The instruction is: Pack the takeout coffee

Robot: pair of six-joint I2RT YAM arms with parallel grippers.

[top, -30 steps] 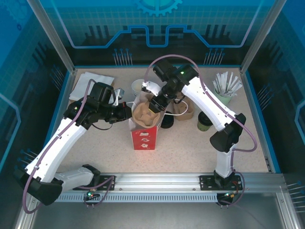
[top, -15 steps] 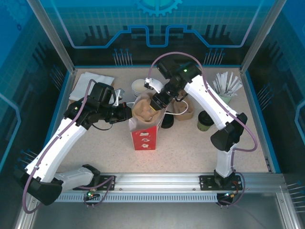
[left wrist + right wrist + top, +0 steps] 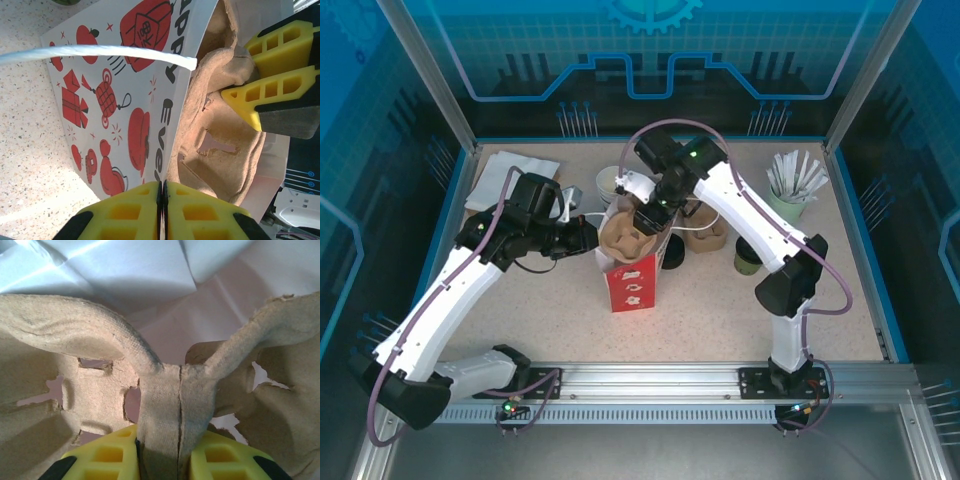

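"Two grips at once, then? What is each one for?"

"Yes. My left gripper (image 3: 162,192) is pressed together on the rim of the paper bag (image 3: 110,100). I reckon that steadies the bag and keeps its mouth from folding in. My right gripper (image 3: 161,447) is pinching the middle ridge of the cardboard cup carrier (image 3: 75,335), which sits in the bag's mouth. The ridge is the one part thin enough to clamp, so I judge it the sensible place to hold while the carrier goes down."

"And the coffee?"

"The coffee cup (image 3: 748,256) stands upright on the table (image 3: 720,310), dark lid on, to the right of the bag and apart from it, tucked just in front of my right arm. Neither gripper touches it, so I'd say the packing proper is not yet done."

"Give me the count."

"One bag and one coffee. Two carriers: one in the bag, a second (image 3: 705,235) lying to the right of it. One tumbler (image 3: 790,205) of wrapped sticks at the far right, too bunched to count. One pile of napkins (image 3: 510,170) at the far left, sheets uncountable."
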